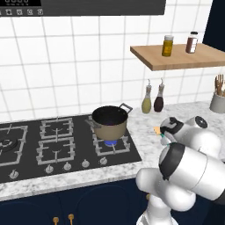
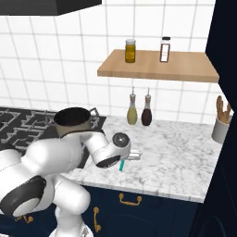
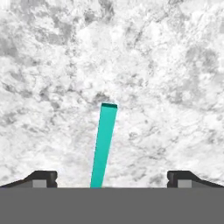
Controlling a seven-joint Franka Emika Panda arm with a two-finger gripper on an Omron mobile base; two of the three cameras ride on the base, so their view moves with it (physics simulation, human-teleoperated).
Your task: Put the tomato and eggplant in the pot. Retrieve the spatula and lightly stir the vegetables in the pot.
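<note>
1. the fingers (image 3: 112, 178) hang spread wide over the marble counter (image 3: 166, 78), gripping nothing.
2. the spatula (image 3: 103, 146) lies flat on the counter between them, right of the pot (image 1: 109, 122).

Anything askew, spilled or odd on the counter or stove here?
Nothing stands out. The thin green-handled spatula lies flat on the marble counter between the open gripper fingers; the tan-gold pot sits upright on its burner; no spills.
</note>
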